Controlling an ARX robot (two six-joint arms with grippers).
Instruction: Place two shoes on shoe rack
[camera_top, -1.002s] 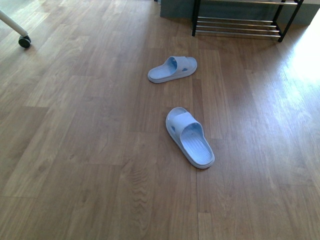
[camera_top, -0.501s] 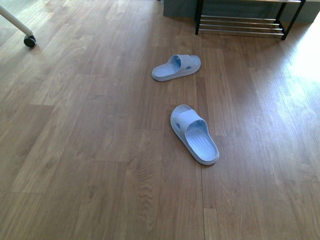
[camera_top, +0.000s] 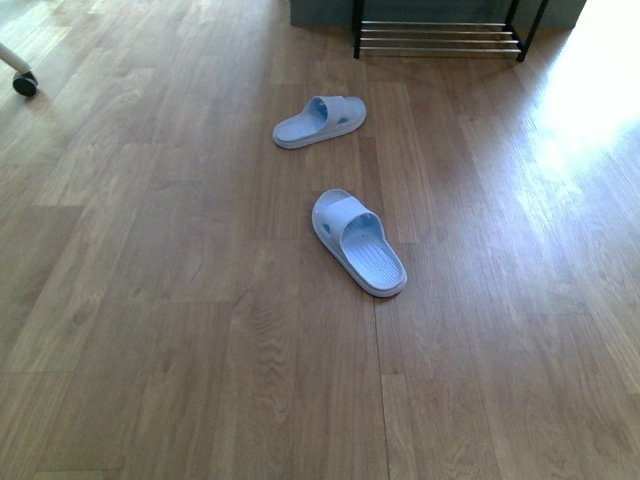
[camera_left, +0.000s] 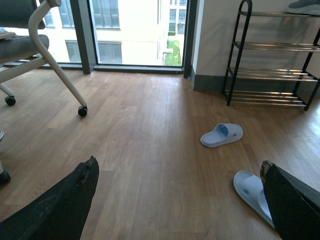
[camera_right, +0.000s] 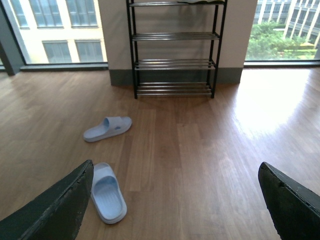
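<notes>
The shoes here are two light blue slide sandals lying on the wooden floor, not sneakers. The near slide (camera_top: 358, 243) lies heel towards me, and the far slide (camera_top: 320, 121) lies sideways. The shoe rack (camera_top: 437, 38), with black frame and chrome rods, stands beyond them against the wall. My left gripper (camera_left: 179, 167) is open and empty above the floor, with the near slide (camera_left: 251, 192) by one finger and the far slide (camera_left: 222, 135) ahead. My right gripper (camera_right: 176, 167) is open and empty, with the near slide (camera_right: 107, 192) beside one finger. Neither arm shows in the front view.
A grey shoe (camera_left: 304, 6) sits on the rack's (camera_left: 270, 75) top tier, cut off by the picture edge. A wheeled chair (camera_left: 47, 55) stands to the left, and its castor (camera_top: 24, 84) shows in the front view. Windows reach down to the floor. Sunlight glares on the floor to the right (camera_top: 590, 110).
The front view has shifted: the slides and rack now appear further left and higher. The slides keep the same poses on the floor.
</notes>
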